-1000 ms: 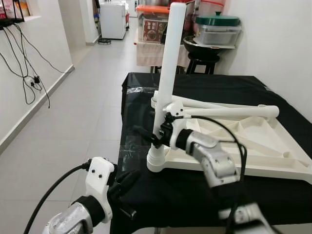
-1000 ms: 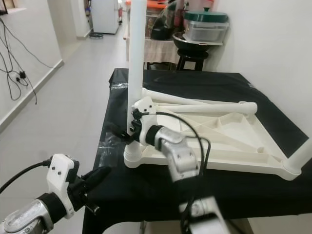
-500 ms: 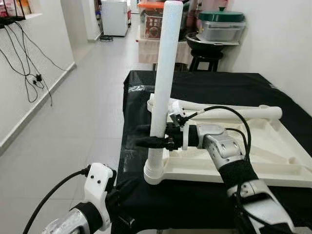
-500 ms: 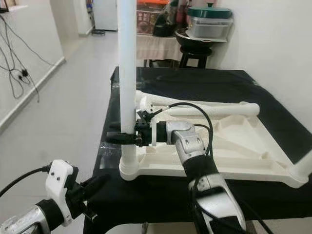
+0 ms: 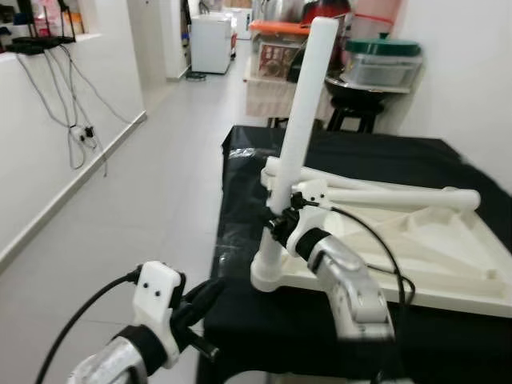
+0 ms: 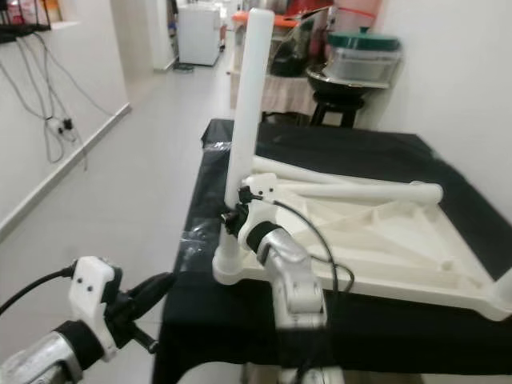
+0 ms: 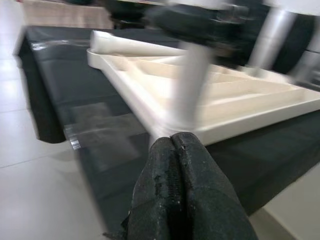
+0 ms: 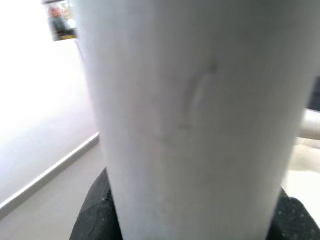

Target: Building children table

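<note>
A white children's table top (image 5: 448, 248) lies upside down on the black-covered table (image 5: 368, 152). One white leg (image 5: 300, 112) stands upright in the near left corner socket (image 5: 268, 276), leaning slightly. My right gripper (image 5: 278, 226) is shut on this leg low down. In the right wrist view the leg (image 8: 195, 115) is very close, with a black finger (image 8: 95, 215) on each side. Two loose legs (image 5: 384, 196) lie across the table top. My left gripper (image 5: 210, 292) hangs shut above table height just off the table's front left corner, holding nothing; its fingertips (image 7: 180, 190) are pressed together.
A tiled floor (image 5: 152, 184) runs along the left of the table. Cables (image 5: 80, 128) hang on the left wall. Behind the table stand a stool with a wok and a lidded container (image 5: 376, 68). A white wall (image 5: 472, 96) is close on the right.
The whole view has shifted, so the camera moved. My right gripper stays on the leg, while its forearm has swung from the right side to nearer me. The leg now leans a little more.
</note>
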Robot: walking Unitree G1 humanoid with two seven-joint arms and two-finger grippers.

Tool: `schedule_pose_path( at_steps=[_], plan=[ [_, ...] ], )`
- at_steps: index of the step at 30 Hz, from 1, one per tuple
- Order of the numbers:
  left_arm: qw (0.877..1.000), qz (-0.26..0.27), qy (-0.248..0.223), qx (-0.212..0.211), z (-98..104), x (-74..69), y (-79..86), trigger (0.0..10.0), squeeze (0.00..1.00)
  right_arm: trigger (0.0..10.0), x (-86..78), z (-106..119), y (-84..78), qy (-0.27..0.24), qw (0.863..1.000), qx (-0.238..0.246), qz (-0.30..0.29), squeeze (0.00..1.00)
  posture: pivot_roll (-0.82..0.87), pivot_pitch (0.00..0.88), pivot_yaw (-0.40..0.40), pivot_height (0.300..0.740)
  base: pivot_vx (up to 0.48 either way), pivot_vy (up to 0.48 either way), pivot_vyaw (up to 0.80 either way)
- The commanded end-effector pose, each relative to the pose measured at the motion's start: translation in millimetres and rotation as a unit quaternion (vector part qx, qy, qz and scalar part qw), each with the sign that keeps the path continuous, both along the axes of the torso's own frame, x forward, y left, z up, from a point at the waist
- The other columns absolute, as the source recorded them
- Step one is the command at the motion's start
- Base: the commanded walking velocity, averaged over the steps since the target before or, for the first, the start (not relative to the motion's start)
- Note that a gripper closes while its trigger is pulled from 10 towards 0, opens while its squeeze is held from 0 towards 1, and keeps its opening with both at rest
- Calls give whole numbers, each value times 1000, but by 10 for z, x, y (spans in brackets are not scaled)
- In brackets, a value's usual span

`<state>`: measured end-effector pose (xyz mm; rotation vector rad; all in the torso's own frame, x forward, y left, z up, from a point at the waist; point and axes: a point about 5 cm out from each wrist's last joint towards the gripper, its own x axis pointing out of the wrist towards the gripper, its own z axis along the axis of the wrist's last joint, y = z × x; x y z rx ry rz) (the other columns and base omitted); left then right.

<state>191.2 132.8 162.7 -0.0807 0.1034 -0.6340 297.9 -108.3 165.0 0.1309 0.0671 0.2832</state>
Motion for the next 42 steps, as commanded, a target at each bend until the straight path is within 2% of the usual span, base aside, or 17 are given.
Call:
schedule_pose_path(
  at_steps=[1,7,8,9,10,11,16,17,19,20,21,24,28,29,30,31,42],
  plan=[
    [1000,-12,-5,9,4,13,-10,10000,0,0,-135,-351,113,92,994,45,-36,0,-5,0,-51,740,0,0,0],
    [1000,-16,-8,17,-8,37,13,10000,0,0,208,-209,-87,46,998,-25,-45,0,12,0,-74,740,0,0,0],
    [1000,-12,-9,18,-8,44,24,10000,0,1373,256,-180,-148,45,997,-39,-57,0,13,0,-74,740,0,0,0],
    [1000,-8,-13,26,-18,47,34,10000,0,10000,242,-135,-124,39,998,-50,-27,102,15,0,-81,740,0,0,0],
    [1000,-8,-13,26,-18,47,34,10000,0,10000,242,-135,-124,39,998,-50,-27,102,15,0,-81,740,0,0,0],
    [999,-6,-16,31,-31,56,44,10000,0,10000,222,-116,-55,40,998,-29,28,1000,17,0,-83,740,0,0,0],
    [998,-15,-21,51,-63,90,46,10000,0,10000,152,73,99,-8,977,22,210,1000,18,0,-75,740,0,0,0],
    [998,-21,-24,62,-71,102,47,10000,0,10000,132,147,73,-32,963,6,267,0,26,0,-75,740,0,0,0],
    [998,-21,-24,62,-71,102,47,10000,0,10000,132,147,73,-32,963,6,267,0,26,0,-75,740,0,0,0],
    [997,-23,-25,67,-72,117,53,10000,0,10000,116,190,33,-45,945,-8,323,0,27,0,-75,740,0,0,0],
    [997,-23,-25,67,-72,117,53,10000,0,10000,116,190,33,-45,945,-8,323,0,27,0,-75,740,0,0,0],
    [998,-32,-23,52,-85,138,32,10000,0,10000,288,175,-199,-32,900,-50,432,0,51,0,-86,740,0,0,0],
    [998,-35,-22,49,-94,135,22,10000,0,10000,380,190,-243,-26,897,-47,439,0,54,0,-88,740,0,0,0],
    [998,-40,-21,46,-102,125,11,10000,0,7647,464,211,-266,-21,897,-41,440,0,61,0,-85,740,0,0,0],
    [998,-40,-21,46,-102,125,11,10000,0,7647,464,211,-266,-21,897,-41,440,0,61,0,-85,740,0,0,0],
    [998,-45,-21,44,-110,116,5,10000,0,78,533,232,-282,-13,896,-36,443,0,69,0,-87,740,0,0,0],
    [998,-58,-27,30,-124,110,-46,10000,0,0,626,361,-431,-14,885,-10,465,0,72,0,-89,740,0,0,0]
  ],
)
